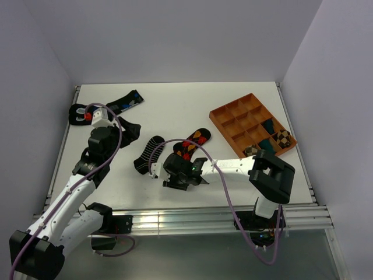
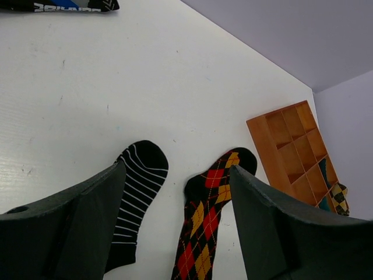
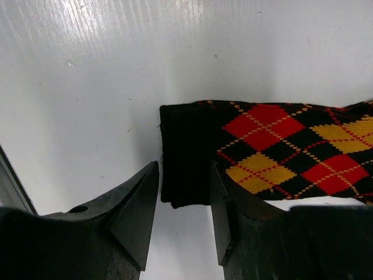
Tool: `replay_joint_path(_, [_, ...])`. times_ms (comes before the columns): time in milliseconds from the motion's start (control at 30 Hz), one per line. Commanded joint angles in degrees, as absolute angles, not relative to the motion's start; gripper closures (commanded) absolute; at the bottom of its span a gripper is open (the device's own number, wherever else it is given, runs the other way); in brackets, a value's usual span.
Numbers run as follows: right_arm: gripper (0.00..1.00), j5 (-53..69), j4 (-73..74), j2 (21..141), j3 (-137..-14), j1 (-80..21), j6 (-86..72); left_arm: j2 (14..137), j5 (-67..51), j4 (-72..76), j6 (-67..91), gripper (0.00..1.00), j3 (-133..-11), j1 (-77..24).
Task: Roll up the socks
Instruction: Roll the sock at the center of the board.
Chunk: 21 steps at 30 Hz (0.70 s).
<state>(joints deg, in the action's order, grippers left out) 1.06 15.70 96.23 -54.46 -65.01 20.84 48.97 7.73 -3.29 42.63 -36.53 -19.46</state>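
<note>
The long black argyle sock [image 1: 195, 140] lies flat mid-table, toe toward the tray. Its black cuff [image 3: 186, 154] sits between the fingers of my right gripper [image 3: 183, 169], which is open and low over the cuff end [image 1: 175, 175], not closed on it. The short black ankle sock with white stripes [image 1: 148, 154] lies just left of it, flat. My left gripper [image 1: 129, 129] is open and empty, held above the table to the left. In its wrist view the gripper [image 2: 176, 169] frames the striped sock [image 2: 137, 192] and the argyle sock [image 2: 207, 227] well ahead of it.
A wooden compartment tray [image 1: 233, 114] stands at the back right with checked rolled bundles [image 1: 282, 138] in its near cells; it also shows in the left wrist view [image 2: 291, 140]. Black socks with blue and white marks [image 1: 125, 102] lie at the back left.
</note>
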Motion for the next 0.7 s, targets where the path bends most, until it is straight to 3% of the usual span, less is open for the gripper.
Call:
replay_joint_path(0, [0.52, 1.0, 15.9, 96.2, -56.3, -65.3, 20.8, 49.2, 6.8, -2.2, 41.3, 0.22, -37.3, -19.1])
replay_joint_path(367, [0.51, 3.0, 16.1, 99.0, -56.2, -65.2, 21.6, 50.4, 5.4, 2.7, 42.9, 0.23, -32.5, -19.1])
replay_joint_path(433, [0.59, 3.3, 16.3, 99.3, -56.2, -65.2, 21.7, 50.4, 4.9, 4.2, 43.3, 0.23, -31.3, -19.1])
replay_joint_path(467, [0.67, 4.3, 16.5, 99.5, -56.5, -65.1, 22.1, 50.5, 4.7, 4.9, 43.4, 0.23, -30.9, -19.1])
replay_joint_path(600, [0.79, 8.5, 18.0, 99.5, -56.6, -63.6, 23.5, 50.6, 4.1, 7.2, 43.8, 0.24, -29.1, -19.2])
replay_joint_path(667, [0.80, 11.5, 19.6, 98.8, -57.0, -62.4, 24.5, 50.0, 4.0, 8.6, 44.0, 0.26, -27.6, -19.2])
